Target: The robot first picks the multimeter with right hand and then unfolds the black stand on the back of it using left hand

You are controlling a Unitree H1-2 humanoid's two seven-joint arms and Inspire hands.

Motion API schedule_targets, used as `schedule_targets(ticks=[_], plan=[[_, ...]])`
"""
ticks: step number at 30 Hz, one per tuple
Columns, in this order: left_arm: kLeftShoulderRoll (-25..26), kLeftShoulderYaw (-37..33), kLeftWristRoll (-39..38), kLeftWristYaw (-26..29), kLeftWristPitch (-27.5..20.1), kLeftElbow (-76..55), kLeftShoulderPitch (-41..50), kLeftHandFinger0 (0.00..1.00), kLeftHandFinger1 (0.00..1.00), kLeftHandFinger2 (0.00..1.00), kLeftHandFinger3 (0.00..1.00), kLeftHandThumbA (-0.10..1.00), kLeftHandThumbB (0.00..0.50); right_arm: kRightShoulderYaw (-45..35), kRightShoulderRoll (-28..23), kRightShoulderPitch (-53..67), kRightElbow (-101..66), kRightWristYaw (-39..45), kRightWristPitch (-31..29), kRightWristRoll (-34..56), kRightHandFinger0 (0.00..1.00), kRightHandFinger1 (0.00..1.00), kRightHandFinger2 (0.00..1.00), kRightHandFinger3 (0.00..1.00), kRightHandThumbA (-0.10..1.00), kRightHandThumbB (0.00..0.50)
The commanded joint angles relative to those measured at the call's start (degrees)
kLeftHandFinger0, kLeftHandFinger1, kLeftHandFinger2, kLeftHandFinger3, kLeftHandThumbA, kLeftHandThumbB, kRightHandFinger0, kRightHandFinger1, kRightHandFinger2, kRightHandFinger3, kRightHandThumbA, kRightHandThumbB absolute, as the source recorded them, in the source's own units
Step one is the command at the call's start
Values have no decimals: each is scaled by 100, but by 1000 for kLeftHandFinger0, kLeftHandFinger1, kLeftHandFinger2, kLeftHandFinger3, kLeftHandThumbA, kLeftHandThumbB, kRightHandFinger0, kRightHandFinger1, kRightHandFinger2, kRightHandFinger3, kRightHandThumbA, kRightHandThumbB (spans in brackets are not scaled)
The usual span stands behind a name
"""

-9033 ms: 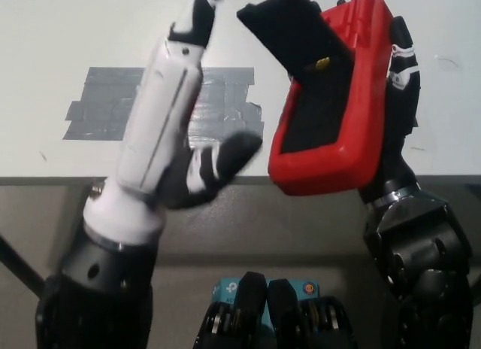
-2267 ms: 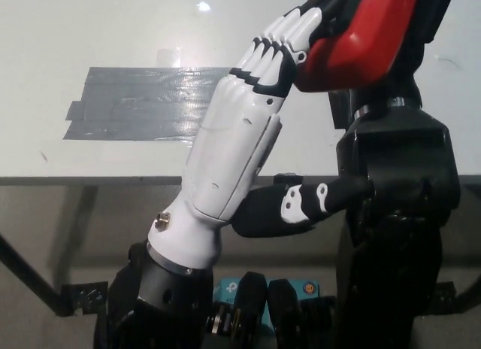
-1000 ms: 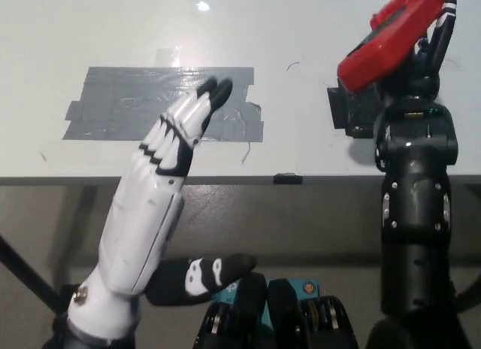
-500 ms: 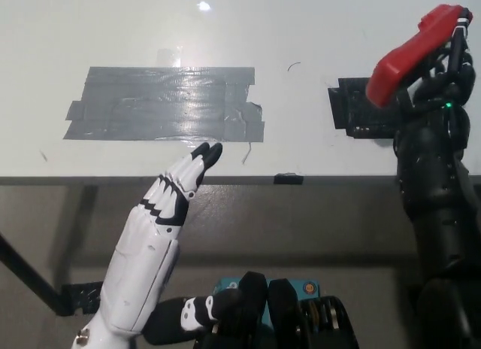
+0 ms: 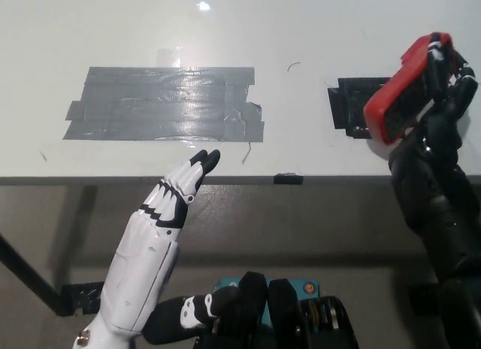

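right hand (image 5: 443, 86) gripped the red multimeter (image 5: 402, 89), tilted, raised above the counter's (image 5: 301, 33) right side, over a black patch (image 5: 353, 108) | left hand (image 5: 161, 229) was empty, fingers straight, near the counter's front edge | grey tape (image 5: 165, 104) lay flat on the counter, well apart from the multimeter
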Motion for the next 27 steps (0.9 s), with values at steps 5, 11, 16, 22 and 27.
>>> schedule_targets(ticks=[5,11,16,22,27], plan=[[98,53,-202,220,-367,-93,34,1000,1000,1000,1000,1000,289,2038,-655,-1189,501,-671,-602,-3156,0,16,402,528,-91,245],[135,100,-190,249,-381,-58,3,1000,1000,1000,1000,1000,277,2162,-731,-1194,507,475,-204,-2685,329,490,809,961,358,357],[153,88,-297,234,-357,-65,44,1000,1000,1000,1000,1000,293,2389,-937,-1024,303,1516,-131,-2539,1000,1000,1000,1000,672,489],[117,81,-306,218,-315,-62,37,1000,1000,1000,1000,1000,300,2123,-1019,-804,-308,1564,-46,-2519,1000,1000,1000,1000,702,437],[117,85,-284,244,-399,-15,53,1000,1000,1000,1000,1000,283,1850,-1084,-615,-1049,1473,172,-2776,1000,1000,1000,1000,831,444]])
